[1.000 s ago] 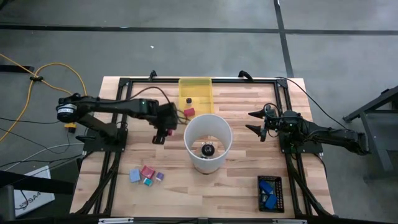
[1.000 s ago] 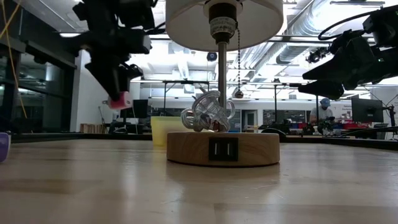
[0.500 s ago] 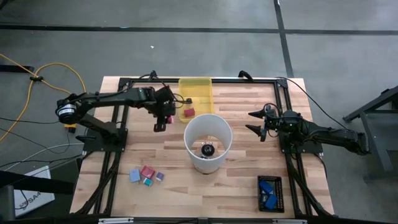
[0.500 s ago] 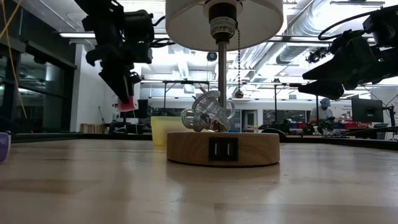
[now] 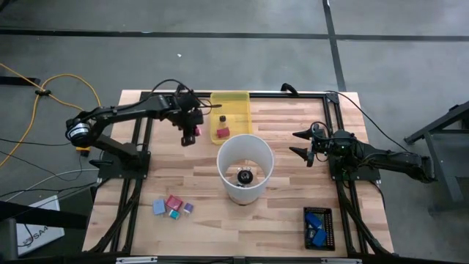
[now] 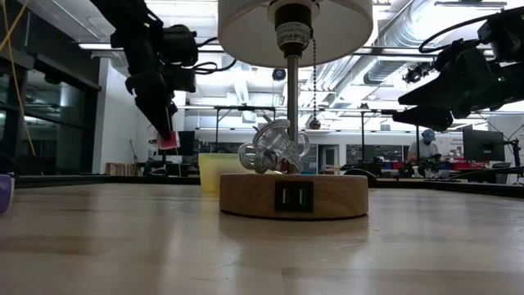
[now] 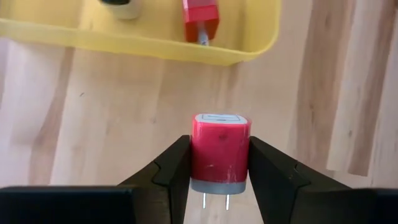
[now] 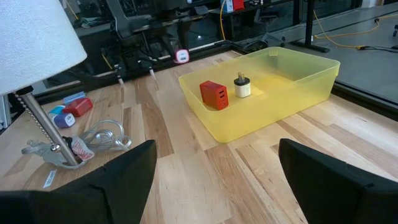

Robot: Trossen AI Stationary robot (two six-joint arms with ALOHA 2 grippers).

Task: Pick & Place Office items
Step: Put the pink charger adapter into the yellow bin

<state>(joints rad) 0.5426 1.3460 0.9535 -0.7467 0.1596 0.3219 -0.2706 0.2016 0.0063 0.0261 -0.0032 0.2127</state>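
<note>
Left hand [image 7: 220,163] on glossy boxy pink charger [image 7: 220,151]

Overhead the light is even and flat — the wooden table [image 5: 293,158] shows its grain plainly and the arms throw only faint, soft shadows on it. From table height things turn contrasty: bright ceiling strips and pale windows in the room behind blaze nearly white, so the lamp base [image 6: 292,194] and the arms read as dark shapes against them, and the near tabletop smears into a soft blur. Close up, the red charger [image 7: 220,152] is sharp with a dull sheen, while the yellow tray [image 7: 74,37] behind it softens. In the other close view the tray glows — light passes through its walls.
</note>
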